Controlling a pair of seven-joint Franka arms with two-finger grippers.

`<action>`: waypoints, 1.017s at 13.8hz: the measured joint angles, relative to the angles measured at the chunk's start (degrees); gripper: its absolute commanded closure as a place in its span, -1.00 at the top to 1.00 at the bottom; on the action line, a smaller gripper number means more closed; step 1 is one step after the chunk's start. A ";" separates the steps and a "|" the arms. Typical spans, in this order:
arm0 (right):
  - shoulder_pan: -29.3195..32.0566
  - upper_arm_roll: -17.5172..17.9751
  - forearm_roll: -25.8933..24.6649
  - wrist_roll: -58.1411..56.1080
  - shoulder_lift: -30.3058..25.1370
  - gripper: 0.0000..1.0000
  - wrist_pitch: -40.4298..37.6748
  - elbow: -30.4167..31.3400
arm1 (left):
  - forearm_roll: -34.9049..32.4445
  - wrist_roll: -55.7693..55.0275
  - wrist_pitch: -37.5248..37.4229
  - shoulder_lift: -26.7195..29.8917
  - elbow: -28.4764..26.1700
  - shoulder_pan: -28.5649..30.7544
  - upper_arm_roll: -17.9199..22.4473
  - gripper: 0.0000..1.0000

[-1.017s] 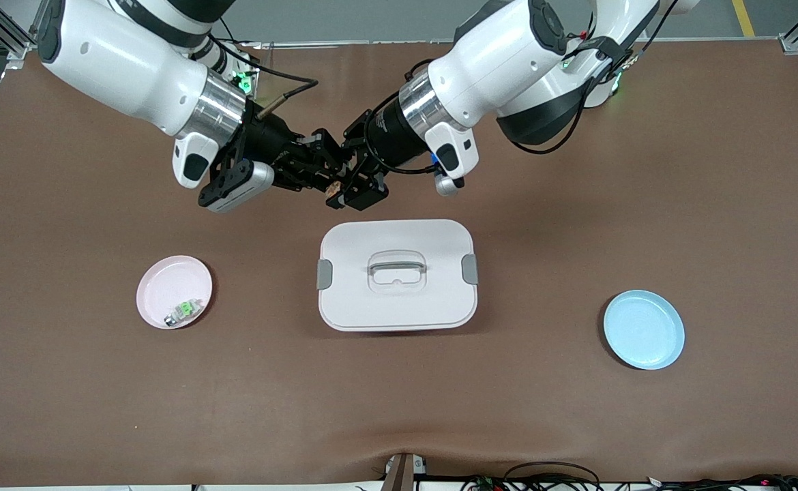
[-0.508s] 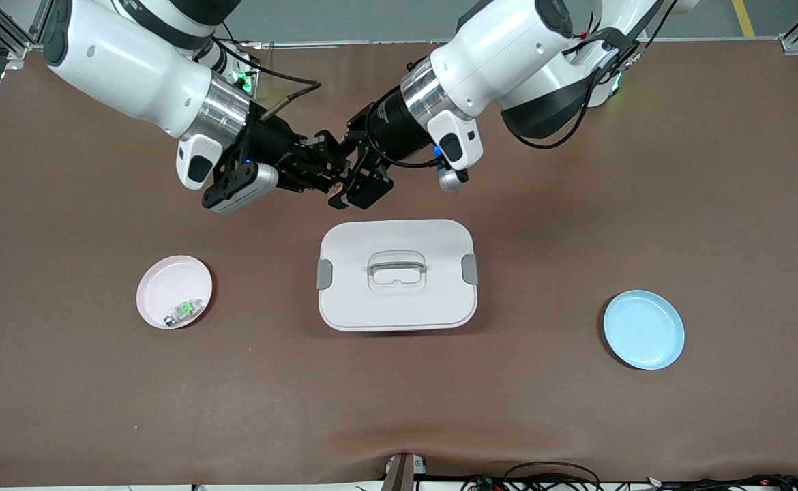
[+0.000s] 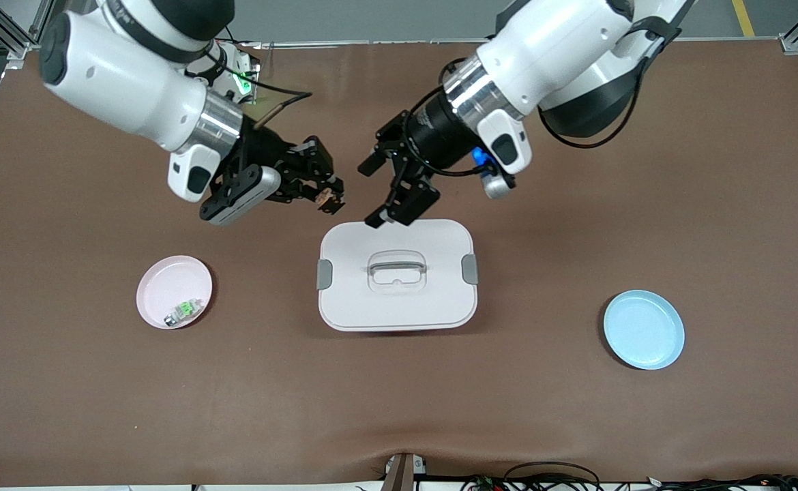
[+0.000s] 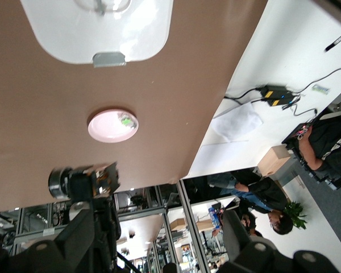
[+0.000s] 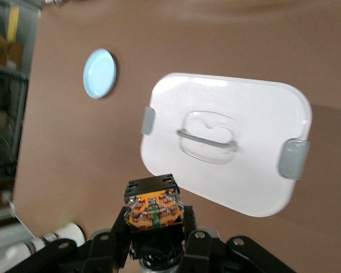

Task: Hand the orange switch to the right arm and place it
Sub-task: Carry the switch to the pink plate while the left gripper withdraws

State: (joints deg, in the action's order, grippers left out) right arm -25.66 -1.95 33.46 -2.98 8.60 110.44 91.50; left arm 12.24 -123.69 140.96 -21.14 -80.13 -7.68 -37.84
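Observation:
The orange switch (image 3: 329, 198) is a tiny black block with an orange face. It sits between the fingers of my right gripper (image 3: 327, 196), which is shut on it over the brown table, close to a corner of the white box (image 3: 397, 300). In the right wrist view the switch (image 5: 154, 208) shows its orange face, clamped on both sides. My left gripper (image 3: 370, 196) is open and empty over the edge of the box. The left wrist view shows its spread fingers (image 4: 74, 242) and the switch (image 4: 105, 177) farther off.
The white lidded box with a clear handle (image 3: 397, 266) stands mid-table. A pink plate (image 3: 164, 281) holding a small green-and-clear component (image 3: 184, 310) lies toward the right arm's end. A blue plate (image 3: 643, 329) lies toward the left arm's end.
My left gripper has opened, let go of the switch and drawn back toward its own end. My right gripper stays shut on the switch and has barely moved.

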 measured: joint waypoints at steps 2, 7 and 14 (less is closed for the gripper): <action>4.45 -0.28 -4.61 -10.18 0.42 -1.00 -5.45 0.20 | -8.74 -0.14 -5.73 0.05 -0.04 1.45 0.01 1.00; 9.34 -0.38 -16.29 -28.11 1.21 -1.00 -7.42 4.34 | -22.67 4.49 -25.38 -0.04 -0.36 4.37 0.14 1.00; 15.02 -0.46 -23.53 -51.65 1.35 -1.00 -1.43 11.44 | -33.83 22.64 -33.80 -4.86 -8.00 16.03 1.17 1.00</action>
State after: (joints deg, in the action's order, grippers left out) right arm -10.64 -2.41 9.92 -54.63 9.95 109.00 102.94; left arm -21.59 -101.05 107.16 -26.00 -88.13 8.35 -36.67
